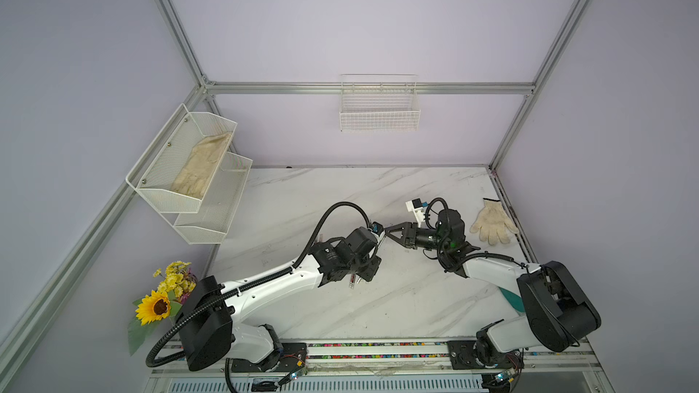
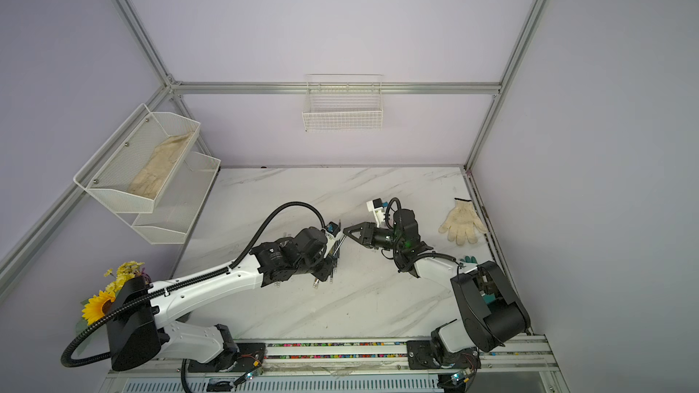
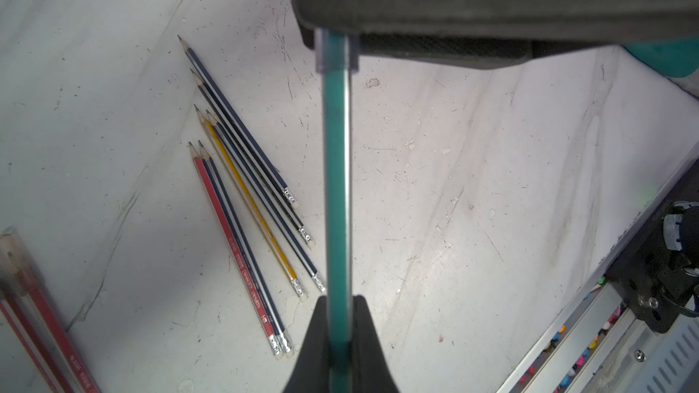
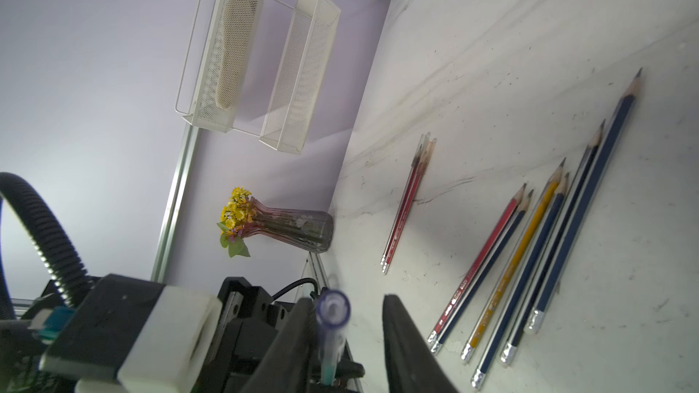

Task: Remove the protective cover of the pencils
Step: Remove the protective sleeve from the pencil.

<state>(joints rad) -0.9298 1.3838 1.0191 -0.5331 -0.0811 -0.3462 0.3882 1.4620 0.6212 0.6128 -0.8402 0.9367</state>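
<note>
Teal pencil (image 3: 337,183) pinched in your left claw (image 3: 339,306); right claw (image 4: 345,300) spread around its clear cap (image 4: 333,310). Close, then pull off.

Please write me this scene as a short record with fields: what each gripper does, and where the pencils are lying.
left gripper: shut on the teal pencil, held above the table
right gripper: jaws open on either side of the clear cover at the pencil's far end
bare pencils: several lying together on the table, tips uncovered
covered pencils: two red ones, lying apart from the bare group
other: white glove on the table
</note>
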